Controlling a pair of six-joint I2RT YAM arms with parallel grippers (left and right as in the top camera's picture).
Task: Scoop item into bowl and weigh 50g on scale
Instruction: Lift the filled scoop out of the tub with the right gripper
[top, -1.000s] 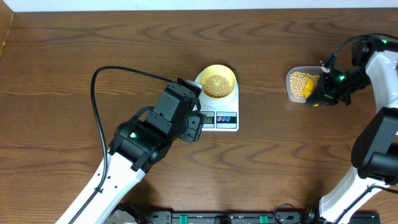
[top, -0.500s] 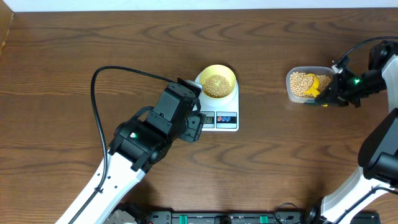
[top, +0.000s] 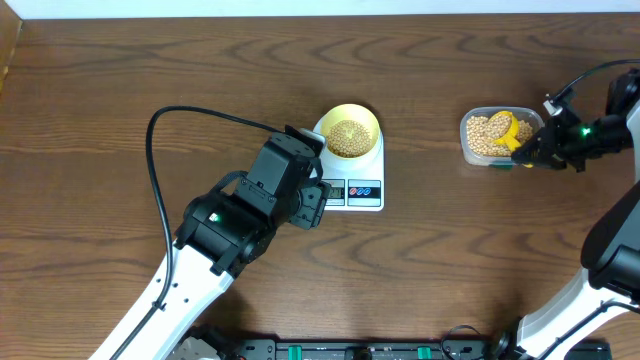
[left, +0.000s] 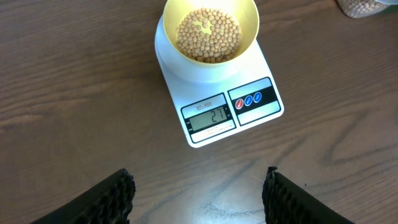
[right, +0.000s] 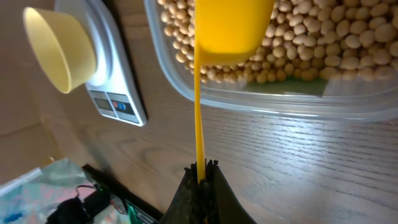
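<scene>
The pale-yellow bowl (top: 351, 130) sits on the white scale (top: 352, 172) and holds tan beans (left: 209, 33); the display (left: 209, 116) reads 27. My left gripper (left: 198, 198) is open and empty, just in front of the scale. My right gripper (right: 200, 167) is shut on the handle of the yellow scoop (right: 230, 25), whose cup is over the beans (right: 323, 43) in the clear tub (top: 491, 136). The bowl (right: 59, 46) and the scale (right: 115, 74) also show in the right wrist view.
A black cable (top: 190, 115) loops over the table left of the scale. A white wall edge runs along the back. Equipment lies at the front table edge (right: 81, 199).
My right gripper has drawn back to the right, swinging the scoop so its cup now lies over the beans in the tub. The left arm has not moved.
</scene>
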